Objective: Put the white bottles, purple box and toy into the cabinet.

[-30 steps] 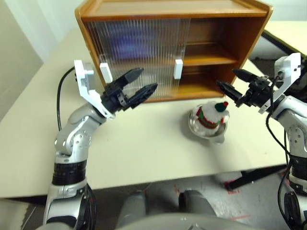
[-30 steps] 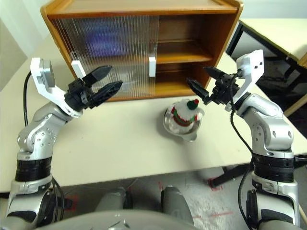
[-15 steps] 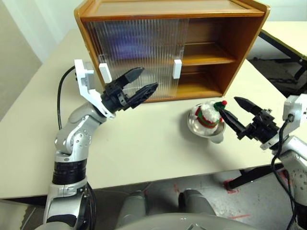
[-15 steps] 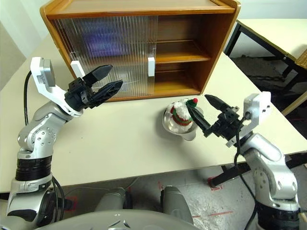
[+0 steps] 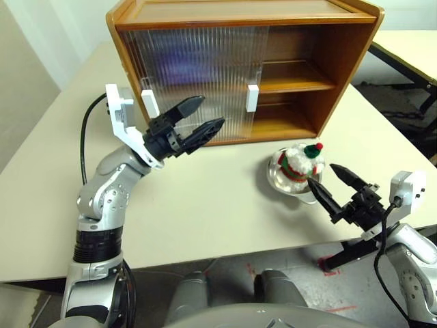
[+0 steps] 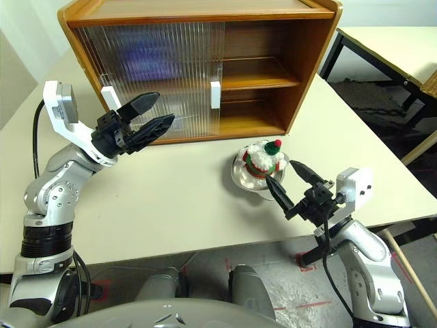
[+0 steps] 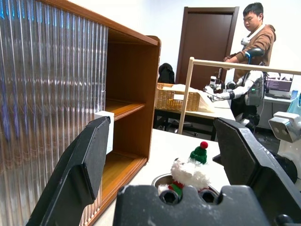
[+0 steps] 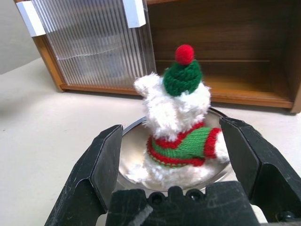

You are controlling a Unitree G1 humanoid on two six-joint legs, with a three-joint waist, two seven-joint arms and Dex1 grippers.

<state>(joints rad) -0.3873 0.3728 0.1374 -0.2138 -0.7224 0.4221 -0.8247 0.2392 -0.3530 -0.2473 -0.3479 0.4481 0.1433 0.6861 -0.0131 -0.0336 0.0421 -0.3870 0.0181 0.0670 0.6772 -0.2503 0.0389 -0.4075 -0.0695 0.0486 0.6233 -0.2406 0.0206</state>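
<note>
The toy (image 5: 298, 162), a fluffy white figure with red and green stripes and a green hat, sits in a shiny metal bowl (image 5: 274, 179) on the table in front of the cabinet (image 5: 239, 14). Both ribbed doors are slid to the left, so the cabinet's right half is open. My right gripper (image 5: 321, 174) hangs open low at the table's front edge, level and aimed at the toy (image 8: 181, 122), just short of the bowl. My left gripper (image 5: 212, 111) hovers open before the left door. The white bottles and purple box are hidden; a purple blur shows through the doors.
White block handles (image 5: 253, 98) stick out from the doors. The beige table (image 5: 205, 205) ends just under my right gripper. A second table (image 5: 410, 41) stands at the back right. A person (image 7: 251, 28) stands far behind, beside a wicker basket (image 7: 174, 96).
My right gripper has dropped from beside the cabinet's open half and drawn back toward the table's front edge, now low in front of the bowl. The left gripper has stayed still.
</note>
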